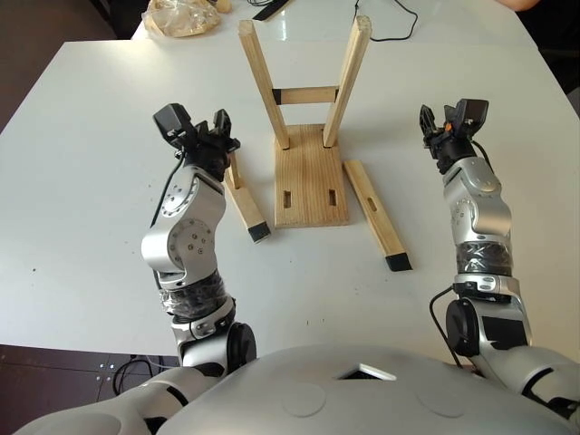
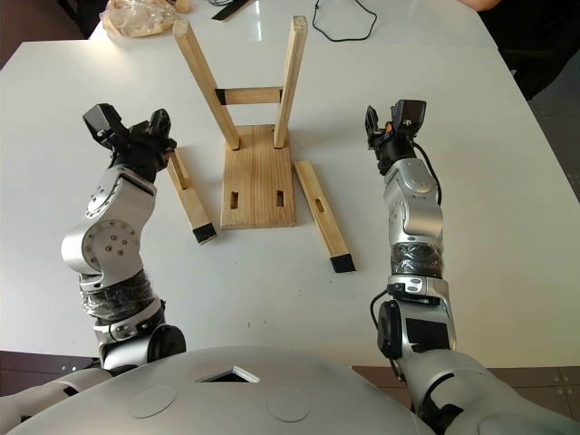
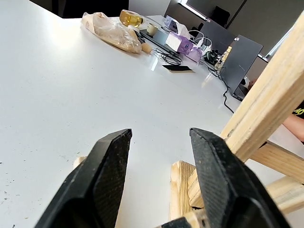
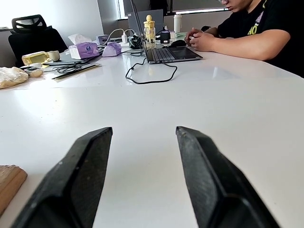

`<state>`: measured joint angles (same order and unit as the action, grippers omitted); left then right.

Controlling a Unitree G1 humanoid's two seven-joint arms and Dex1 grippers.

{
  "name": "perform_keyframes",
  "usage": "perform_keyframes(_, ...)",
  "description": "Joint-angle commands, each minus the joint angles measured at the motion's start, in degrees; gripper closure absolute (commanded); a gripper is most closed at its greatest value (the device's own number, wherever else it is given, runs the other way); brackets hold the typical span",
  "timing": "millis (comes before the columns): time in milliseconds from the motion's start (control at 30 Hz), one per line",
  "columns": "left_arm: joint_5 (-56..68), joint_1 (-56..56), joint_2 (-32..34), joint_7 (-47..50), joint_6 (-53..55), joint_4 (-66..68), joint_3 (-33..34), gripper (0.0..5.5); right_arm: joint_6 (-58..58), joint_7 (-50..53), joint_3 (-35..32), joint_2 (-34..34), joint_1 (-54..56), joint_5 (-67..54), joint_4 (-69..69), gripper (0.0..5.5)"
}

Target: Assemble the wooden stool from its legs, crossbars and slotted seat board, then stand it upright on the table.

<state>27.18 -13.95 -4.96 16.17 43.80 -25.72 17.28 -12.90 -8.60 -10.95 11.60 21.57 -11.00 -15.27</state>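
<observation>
The slotted seat board (image 1: 311, 181) lies flat mid-table. Two legs (image 1: 264, 82) (image 1: 348, 80) stand up from its far end, joined by a crossbar (image 1: 308, 93). Its two near slots hold nothing. A loose leg (image 1: 377, 216) with a black tip lies just right of the board. Another loose leg (image 1: 246, 204) lies to the left. My left gripper (image 1: 204, 130) hovers open over that left leg's far end, nothing between its fingers (image 3: 109, 161). My right gripper (image 1: 446, 122) is held open above bare table, well right of the board, whose corner (image 4: 7, 183) shows beside it.
On the white table (image 1: 91, 181), a clear bag of items (image 1: 184, 16) sits at the far left and a black cable (image 1: 399, 25) runs behind the stool. A laptop (image 4: 161, 50), bottles and a seated person are farther back.
</observation>
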Motion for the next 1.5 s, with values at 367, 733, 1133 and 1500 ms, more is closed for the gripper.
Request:
perform_keyframes(367,-9.8,-5.5,2.9,4.2,-8.4,-5.7,-0.4,3.24,-1.1,1.0,0.8,-1.8,-2.8,0.2,2.5,3.04)
perform_keyframes(733,-8.1,-3.8,0.6,1.2,-2.0,-2.4,-5.9,3.24,-0.5,1.4,0.5,-2.2,-2.9,0.4,1.7,3.04)
perform_keyframes(1133,-3.1,-5.1,-3.2,3.3,-0.8,-3.6,-0.8,3.24,-0.6,1.2,0.7,-2.2,-2.7,0.5,1.1,3.04)
perform_keyframes(1500,-12.1,-8.8,2.9,3.5,-7.0,-3.8,-2.5,3.24,-0.2,1.7,0.8,-2.7,-3.0,0.7,0.9,3.04)
